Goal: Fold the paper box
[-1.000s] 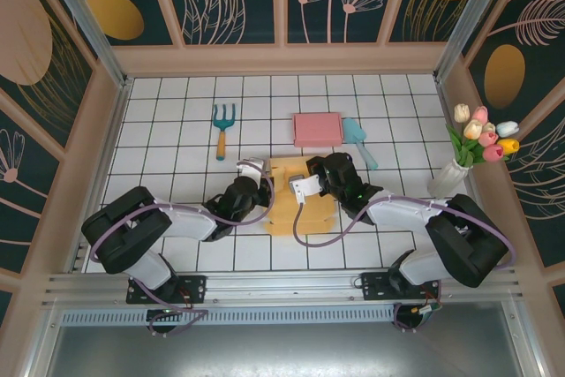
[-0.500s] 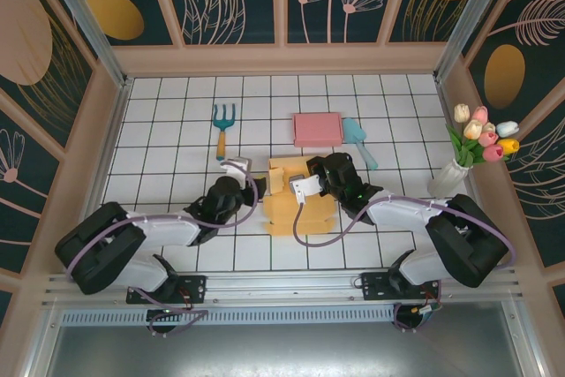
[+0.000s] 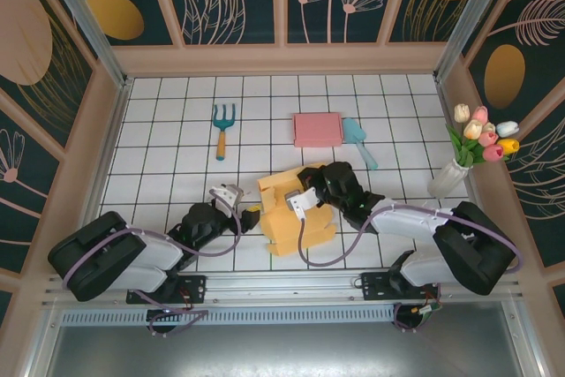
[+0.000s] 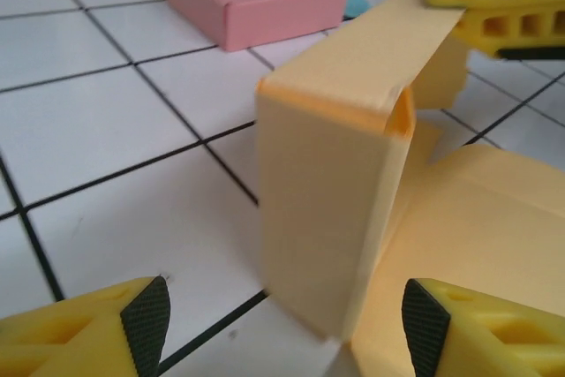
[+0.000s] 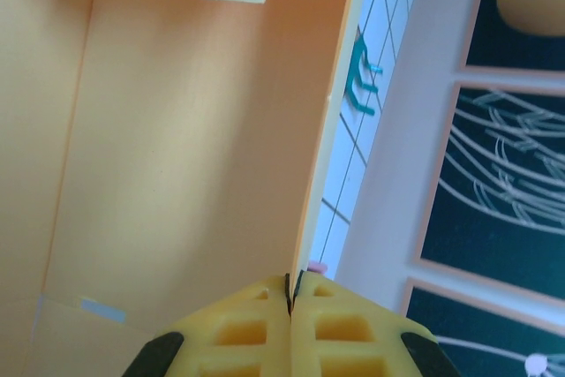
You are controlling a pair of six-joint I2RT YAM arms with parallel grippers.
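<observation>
Backing off the yellow paper box (image 3: pixel 296 215), the left gripper (image 4: pixel 282 317) gapes wide beside its raised wall, while the right gripper (image 5: pixel 290 294) pinches that wall's rim, folding seemingly half-done.

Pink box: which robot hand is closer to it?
Right. The right gripper pinches the yellow box just short of the pink box; the left gripper is open farther off, by the yellow box's left side.

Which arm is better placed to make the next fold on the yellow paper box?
Right. The right claw is shut on a panel edge of the paper box, so it could likely swing that panel over. The left claw is open, facing the raised flap without gripping it.
</observation>
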